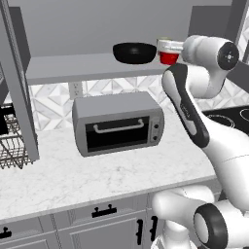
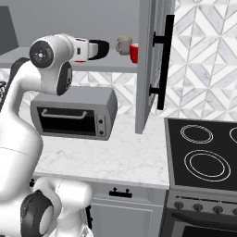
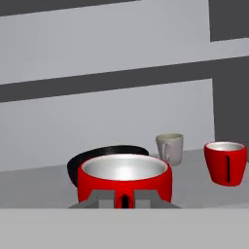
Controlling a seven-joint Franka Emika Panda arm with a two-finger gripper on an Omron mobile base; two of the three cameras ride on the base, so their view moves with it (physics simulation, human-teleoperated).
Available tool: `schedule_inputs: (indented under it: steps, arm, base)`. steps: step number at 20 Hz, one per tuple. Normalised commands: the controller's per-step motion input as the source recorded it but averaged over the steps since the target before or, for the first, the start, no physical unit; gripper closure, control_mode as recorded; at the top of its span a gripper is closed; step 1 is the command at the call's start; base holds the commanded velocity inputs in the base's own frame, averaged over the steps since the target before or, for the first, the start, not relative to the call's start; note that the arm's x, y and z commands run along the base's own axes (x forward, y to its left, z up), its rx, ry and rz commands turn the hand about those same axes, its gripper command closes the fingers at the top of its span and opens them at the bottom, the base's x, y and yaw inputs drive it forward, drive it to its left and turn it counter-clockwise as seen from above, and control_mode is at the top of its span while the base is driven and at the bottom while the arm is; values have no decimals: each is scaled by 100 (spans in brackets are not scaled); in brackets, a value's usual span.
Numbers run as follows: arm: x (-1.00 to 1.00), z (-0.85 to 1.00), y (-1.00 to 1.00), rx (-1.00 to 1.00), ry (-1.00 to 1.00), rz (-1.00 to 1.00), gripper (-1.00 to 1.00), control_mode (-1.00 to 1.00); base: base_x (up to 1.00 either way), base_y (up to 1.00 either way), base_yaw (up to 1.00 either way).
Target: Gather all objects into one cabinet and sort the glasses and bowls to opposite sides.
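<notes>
Up on the cabinet shelf [image 1: 73, 68], gripper [image 3: 124, 200] clamped on a red cup [image 3: 124, 176], held at shelf height just right of the black bowl [image 1: 134, 52]. Other red cup [image 3: 225, 162] and grey-beige cup [image 3: 169, 148] parked further along the shelf, close together, near the open door [image 2: 147, 69]. Toaster oven [image 1: 119, 123] sitting on the counter below.

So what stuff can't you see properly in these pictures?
- Bowl: mostly behind the near red cup.
- Near red cup: in the left base view, partly behind the arm.
- Shelf's right end: behind the door.
</notes>
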Motion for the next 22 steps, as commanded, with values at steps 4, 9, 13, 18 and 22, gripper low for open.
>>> schedule_inputs:
  steps: [4, 9, 13, 18, 22]
  arm:
    - [12, -14, -39, 0, 12, -19, 100, -100]
    - [6, -15, -38, -3, 3, -20, 100, -100]
    - [5, -16, -35, -2, 0, -20, 100, -100]
    - [26, -8, -20, 0, 0, -19, 100, -100]
    - [41, 0, -1, -1, 0, -13, 100, -100]
  base:
    - [0, 0, 0]
    - [0, 0, 0]
    - [0, 0, 0]
    - [0, 0, 0]
    - [0, 0, 0]
